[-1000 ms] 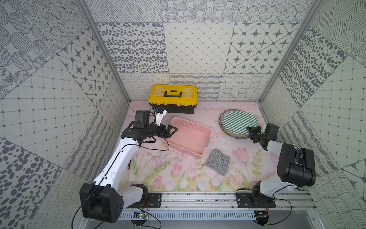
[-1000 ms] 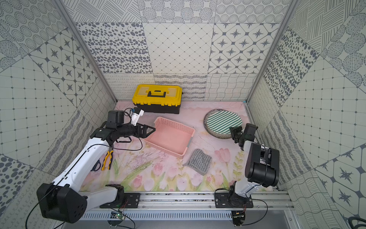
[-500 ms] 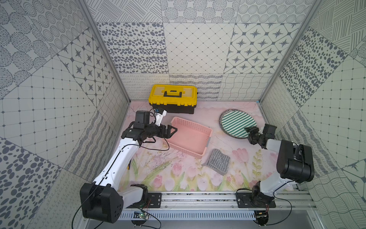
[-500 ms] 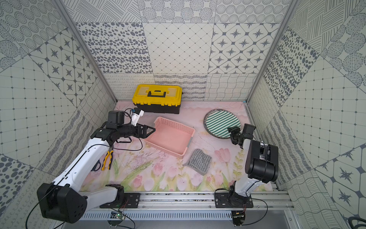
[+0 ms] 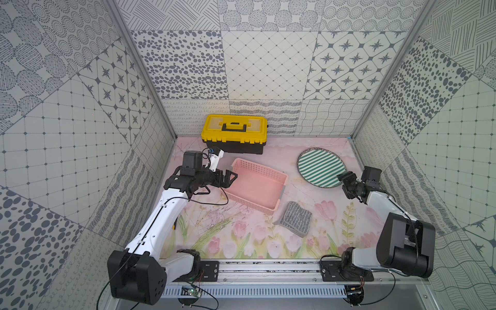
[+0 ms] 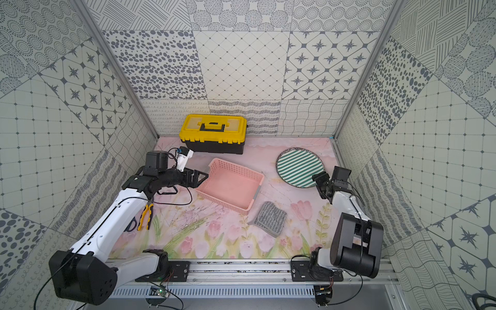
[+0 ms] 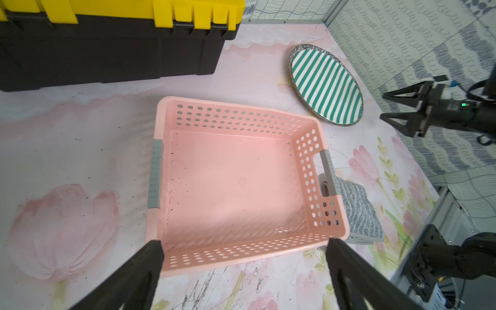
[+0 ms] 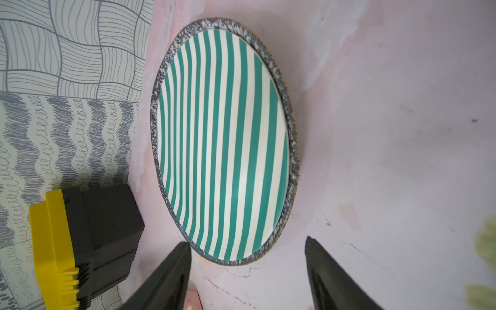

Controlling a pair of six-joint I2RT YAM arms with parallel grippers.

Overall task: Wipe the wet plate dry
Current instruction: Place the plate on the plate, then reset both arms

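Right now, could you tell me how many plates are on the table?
2: the striped plate lies on a speckled one at the far right, near the open right gripper; the basket holds none.

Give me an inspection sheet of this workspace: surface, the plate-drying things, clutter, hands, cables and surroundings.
Surface: floral mat, scuffed with dark specks; no pooled water seen.
Job's things: striped plate lies on a speckled one near the far right corner; grey cloth lies folded beside the basket, held by neither hand.
Clutter: yellow toolbox, shut, at the back wall; pink basket, empty; pliers beside the left arm.
Hands: left hand open and empty at the basket's end; right hand open and empty at the plate's edge, no contact seen.
Cables: black cable loops from the left arm over the mat.
Surroundings: patterned walls on three sides.
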